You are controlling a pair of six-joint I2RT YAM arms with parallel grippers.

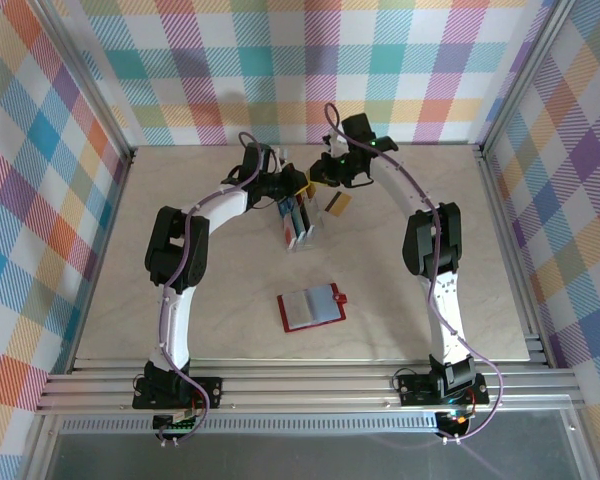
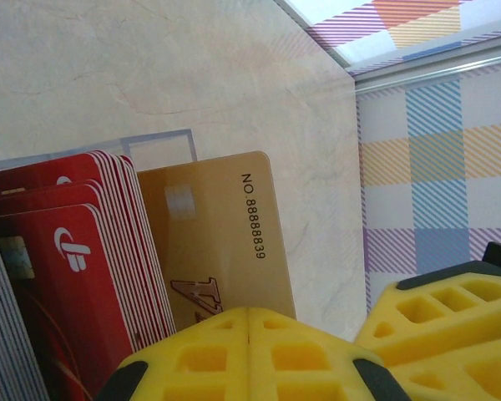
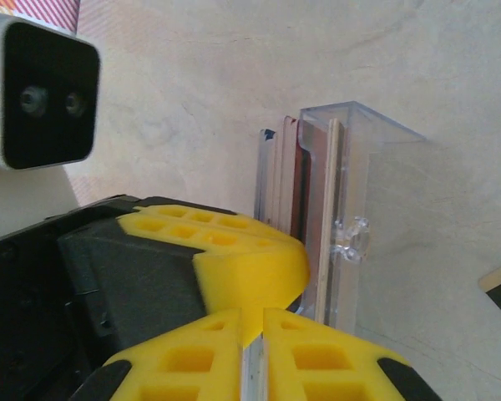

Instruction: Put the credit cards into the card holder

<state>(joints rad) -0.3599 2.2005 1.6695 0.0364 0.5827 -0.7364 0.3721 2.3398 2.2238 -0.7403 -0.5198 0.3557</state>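
The card holder (image 1: pixel 312 307) lies open on the table, red with grey inner pockets, well in front of both grippers. Several credit cards stand in a clear slotted rack (image 1: pixel 298 225) at the back middle. My left gripper (image 2: pixel 249 311) is shut, its tips pressed together just in front of a gold card (image 2: pixel 209 234) and a stack of red cards (image 2: pixel 75 251). My right gripper (image 3: pixel 252 313) meets it tip to tip beside the rack (image 3: pixel 359 167). Its jaws stand a narrow slit apart with a thin pale strip in the gap; I cannot tell what that strip is.
A gold card with a dark stripe (image 1: pixel 337 203) lies flat on the table right of the rack. The plaid walls and metal frame close the table at the back and sides. The two arms arch over the table's middle.
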